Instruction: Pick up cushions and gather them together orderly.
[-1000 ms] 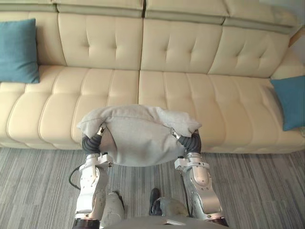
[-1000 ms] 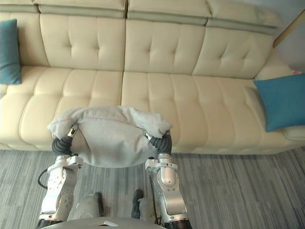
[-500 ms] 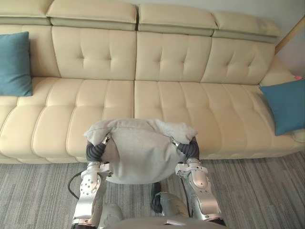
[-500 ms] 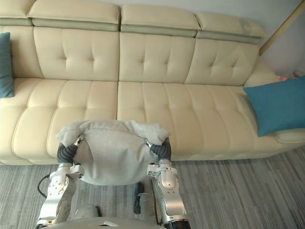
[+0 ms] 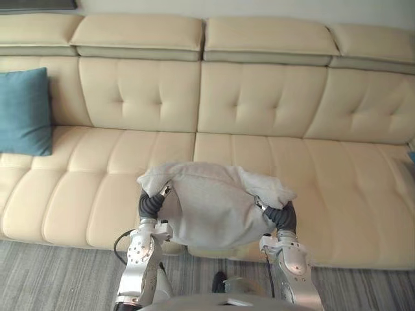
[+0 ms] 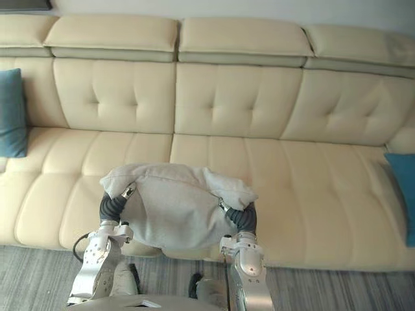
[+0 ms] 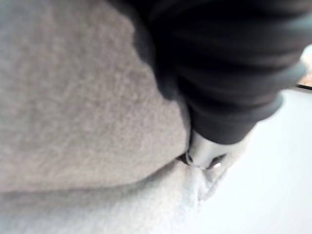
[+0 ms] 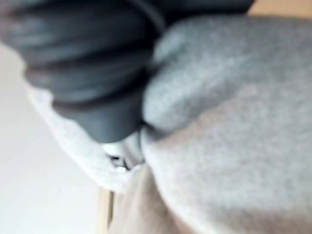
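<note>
A long cream leather sofa (image 5: pixel 259 149), with button-tufted back panels and channelled seat pads, lies just beyond the left hand (image 5: pixel 150 205) and the right hand (image 5: pixel 283 217) and extends well past both. Below them is grey striped carpet (image 5: pixel 52 278). A pale wall (image 5: pixel 259 6) rises behind the headrests.

We saw a plain light grey cushion (image 5: pixel 214 207) against a cream sofa (image 5: pixel 259 103) with button-tufted back panels. A teal cushion (image 5: pixel 24 111) and a second teal cushion (image 6: pixel 405 194) were plain. The carpet (image 5: pixel 58 275) was grey with fine darker streaks.
</note>
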